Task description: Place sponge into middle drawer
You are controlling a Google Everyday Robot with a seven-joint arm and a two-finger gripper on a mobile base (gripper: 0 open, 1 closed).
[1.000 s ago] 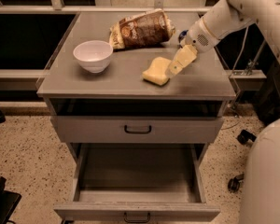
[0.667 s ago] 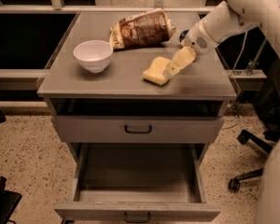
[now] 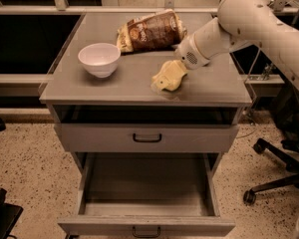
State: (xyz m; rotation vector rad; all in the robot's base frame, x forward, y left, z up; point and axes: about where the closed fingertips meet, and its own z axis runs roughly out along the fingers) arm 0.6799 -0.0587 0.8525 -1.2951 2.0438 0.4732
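The sponge (image 3: 165, 78) is seen lying on the cabinet top (image 3: 129, 86), toward its right front part. The gripper (image 3: 178, 69) is placed at the sponge's upper right end, low over the cabinet top, with the white arm (image 3: 239, 19) reaching in from the right; whether the sponge is gripped cannot be told. A white bowl (image 3: 99, 59) is set on the left of the cabinet top, and a bread bag (image 3: 152, 30) is laid at its back. Under the cabinet top a closed drawer (image 3: 99, 137) is seen, and below that another drawer (image 3: 189, 226) is shown open.
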